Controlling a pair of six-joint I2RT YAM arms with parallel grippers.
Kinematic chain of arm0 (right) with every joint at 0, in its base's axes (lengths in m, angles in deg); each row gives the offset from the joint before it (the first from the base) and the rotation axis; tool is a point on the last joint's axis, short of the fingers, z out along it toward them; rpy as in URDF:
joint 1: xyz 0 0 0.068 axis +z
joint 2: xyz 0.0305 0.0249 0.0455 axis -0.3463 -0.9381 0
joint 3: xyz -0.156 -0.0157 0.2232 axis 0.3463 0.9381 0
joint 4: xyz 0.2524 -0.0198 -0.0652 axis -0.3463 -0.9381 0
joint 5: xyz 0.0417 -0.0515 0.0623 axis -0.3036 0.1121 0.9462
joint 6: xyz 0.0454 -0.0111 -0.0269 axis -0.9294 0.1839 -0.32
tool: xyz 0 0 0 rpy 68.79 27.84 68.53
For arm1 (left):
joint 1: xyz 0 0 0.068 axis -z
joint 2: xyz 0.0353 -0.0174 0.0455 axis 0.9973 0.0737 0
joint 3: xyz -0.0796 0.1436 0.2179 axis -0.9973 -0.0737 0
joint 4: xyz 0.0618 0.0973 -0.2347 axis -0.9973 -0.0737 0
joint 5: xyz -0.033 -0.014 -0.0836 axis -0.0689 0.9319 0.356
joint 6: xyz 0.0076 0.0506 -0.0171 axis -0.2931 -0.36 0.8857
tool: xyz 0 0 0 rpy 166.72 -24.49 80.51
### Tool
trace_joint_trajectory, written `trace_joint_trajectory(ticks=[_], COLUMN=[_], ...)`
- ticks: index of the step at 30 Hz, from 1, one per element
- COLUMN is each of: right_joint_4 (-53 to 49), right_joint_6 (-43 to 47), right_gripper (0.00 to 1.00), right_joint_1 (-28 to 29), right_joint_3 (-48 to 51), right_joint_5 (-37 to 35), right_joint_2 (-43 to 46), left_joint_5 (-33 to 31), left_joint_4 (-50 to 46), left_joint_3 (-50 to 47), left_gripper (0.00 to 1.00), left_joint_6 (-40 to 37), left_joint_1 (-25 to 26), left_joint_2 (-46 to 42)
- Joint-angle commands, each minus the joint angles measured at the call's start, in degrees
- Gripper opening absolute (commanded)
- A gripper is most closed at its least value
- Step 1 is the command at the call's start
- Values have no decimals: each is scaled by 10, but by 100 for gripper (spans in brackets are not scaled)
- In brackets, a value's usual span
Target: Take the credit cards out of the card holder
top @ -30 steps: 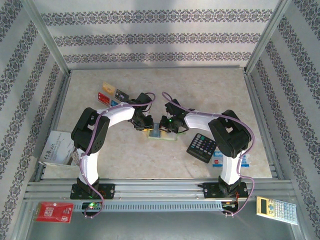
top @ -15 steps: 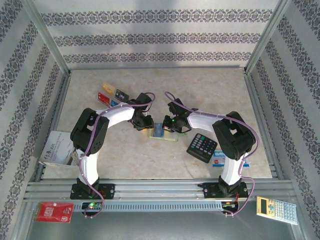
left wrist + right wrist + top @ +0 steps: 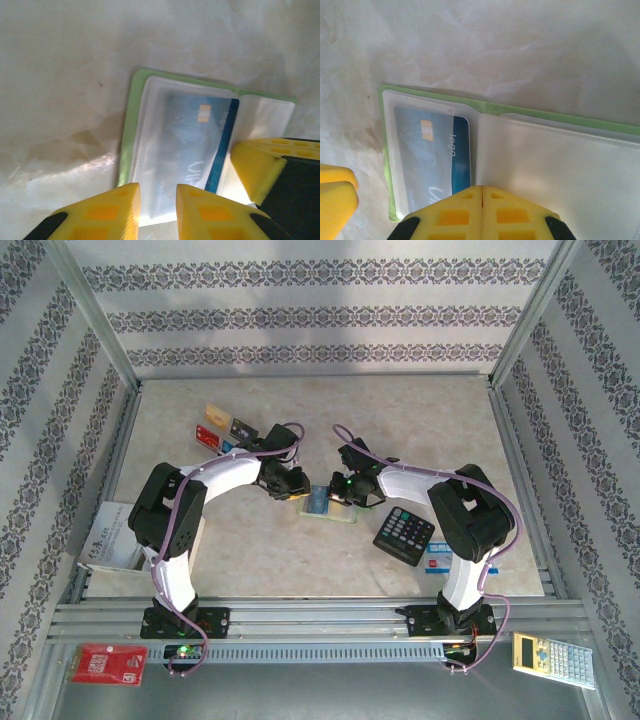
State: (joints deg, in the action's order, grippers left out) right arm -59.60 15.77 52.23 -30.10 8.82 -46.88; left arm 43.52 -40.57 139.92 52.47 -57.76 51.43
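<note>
Overhead, a tan card (image 3: 215,412), red card (image 3: 207,433) and black card (image 3: 241,427) lay at the far left of the table (image 3: 420,430), and the open card holder (image 3: 327,508) lay mid-table between the left gripper (image 3: 290,483) and right gripper (image 3: 346,490), a black calculator (image 3: 404,534) to its right. The left wrist view resolved a narrow gap between that gripper's yellow fingers (image 3: 115,210) above the holder's edge and a blue-and-white card (image 3: 195,135) inside a clear pocket; the right wrist view showed fingers (image 3: 452,212) pressed together at the holder's fold.
</note>
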Motion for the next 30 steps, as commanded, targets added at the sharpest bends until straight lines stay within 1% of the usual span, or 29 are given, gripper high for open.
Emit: trace_joint_trajectory(ticks=[1,5,8,13,17,21,30], right_joint_4=[12,13,20,34,35,33,30], right_joint_6=[-1,-1,-1,4,10,12,21], right_gripper=[1,7,11,18,22,23,22], right_joint_1=[-6,-11,-12,-12,-9,-4,0], right_joint_3=[11,18,23,22,13,5,2], right_joint_5=[4,-1,5,28,44,54,62], right_joint_2=[21,31,35,33,19,3,-23], left_joint_5=[33,34,23,6,4,17,47], left_joint_4=[39,30,18,2,5,17,45], left_joint_3=[-1,11,15,7,-7,-21,-52], left_gripper=[24,21,17,17,17,17,17], left_joint_6=[20,20,22,27,36,45,57], left_joint_1=[-3,-3,-3,-3,-6,-12,-25], left_joint_2=[13,42,56,67,68,69,74])
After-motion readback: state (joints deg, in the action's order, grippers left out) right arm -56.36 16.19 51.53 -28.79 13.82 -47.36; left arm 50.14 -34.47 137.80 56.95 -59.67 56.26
